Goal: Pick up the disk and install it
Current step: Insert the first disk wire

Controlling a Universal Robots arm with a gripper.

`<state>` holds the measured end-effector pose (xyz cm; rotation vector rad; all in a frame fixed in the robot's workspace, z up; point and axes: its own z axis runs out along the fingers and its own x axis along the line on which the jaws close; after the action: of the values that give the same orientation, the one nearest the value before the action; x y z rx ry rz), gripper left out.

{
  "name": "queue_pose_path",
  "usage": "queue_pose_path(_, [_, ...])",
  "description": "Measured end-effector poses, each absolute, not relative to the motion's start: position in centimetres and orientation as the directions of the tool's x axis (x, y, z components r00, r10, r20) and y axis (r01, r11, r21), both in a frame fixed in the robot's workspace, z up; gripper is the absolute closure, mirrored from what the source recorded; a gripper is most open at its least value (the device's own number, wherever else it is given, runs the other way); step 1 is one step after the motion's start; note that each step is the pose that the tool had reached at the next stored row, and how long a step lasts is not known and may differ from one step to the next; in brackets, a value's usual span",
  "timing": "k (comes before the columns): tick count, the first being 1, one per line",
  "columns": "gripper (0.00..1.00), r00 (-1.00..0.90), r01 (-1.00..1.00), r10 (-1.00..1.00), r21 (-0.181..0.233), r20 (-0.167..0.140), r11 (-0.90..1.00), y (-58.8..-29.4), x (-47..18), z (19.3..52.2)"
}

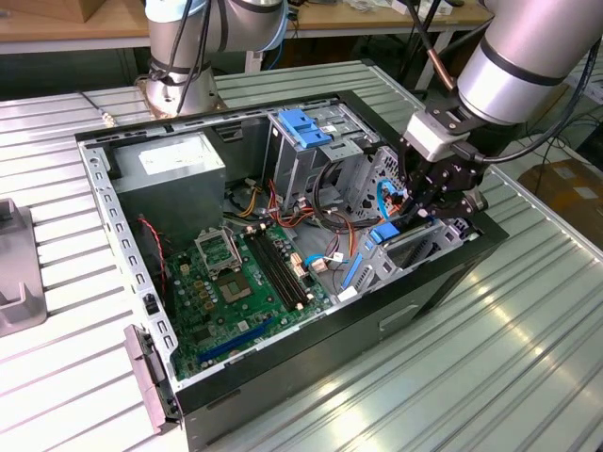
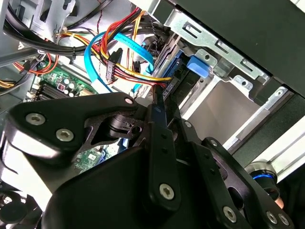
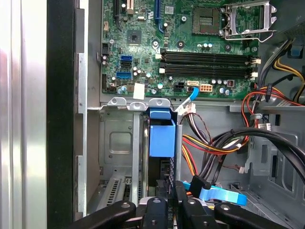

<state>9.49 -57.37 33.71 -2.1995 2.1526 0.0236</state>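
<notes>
Landmark: the open computer case lies on its side on the ribbed metal tabletop, its inside facing up.
Hand: the black hand hangs from the silver arm over the drive bay, at the corner of the case toward the exterior view's right.
Hand state: in both wrist views the black fingers stand close together on either side of the upright edge of the disk, pinching it.
Disk: it stands on edge in the drive bay of the case, between the bay's grey metal walls, with its blue plastic rail facing the first wrist view; in the second wrist view its dark edge runs up out of the fingers toward the bay.
Motherboard: the green motherboard covers the floor of the case beside the bay, with an open processor socket and 4 black memory slots.
Cables: red, yellow and black wires and a flat blue data cable lie inside the case just beside the disk.
Power supply: a grey box sits in the far corner of the case, well apart from the hand.
Upper bay: a blue plastic tab sits on the metal cage at the far side of the case.
</notes>
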Motion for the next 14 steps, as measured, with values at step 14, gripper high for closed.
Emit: queue_pose_path(14, [0.74,0.022,-0.999,-0.998,-0.035,-0.056,-0.020,-57.1,9.5,34.7])
